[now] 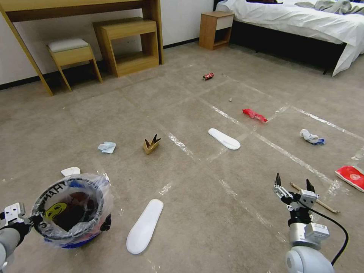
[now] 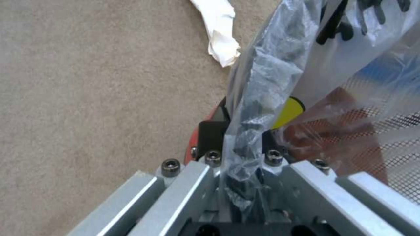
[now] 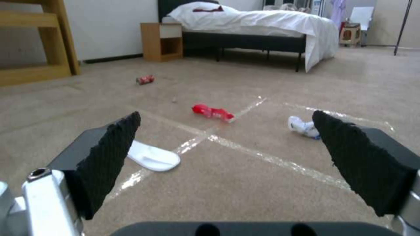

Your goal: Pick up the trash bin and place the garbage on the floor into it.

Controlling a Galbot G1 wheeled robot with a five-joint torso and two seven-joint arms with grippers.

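Note:
The trash bin (image 1: pixel 72 210), black-rimmed and lined with a clear bag, is at my lower left. My left gripper (image 1: pixel 32 220) is shut on its rim, and the left wrist view shows the rim and bag (image 2: pixel 249 108) pinched between the jaws. My right gripper (image 1: pixel 294 185) hangs open above the floor (image 1: pixel 212 212) with nothing between its pads (image 3: pixel 109 154). Garbage lies scattered: a white slipper (image 1: pixel 145 226) beside the bin, a second slipper (image 1: pixel 224 138), a tan carton (image 1: pixel 151 145), tissues (image 1: pixel 107 147), a red wrapper (image 1: pixel 254 115), a red can (image 1: pixel 208 76) and a wooden stick (image 1: pixel 322 203).
A desk with a stool (image 1: pixel 72 53) and a shelf unit (image 1: pixel 129 45) stands along the far wall. A nightstand (image 1: pixel 216 28) and a bed (image 1: pixel 303 22) are at the back right. A red packet (image 1: pixel 352 176) lies at the right edge, and a white tissue (image 2: pixel 221 32) close to the bin.

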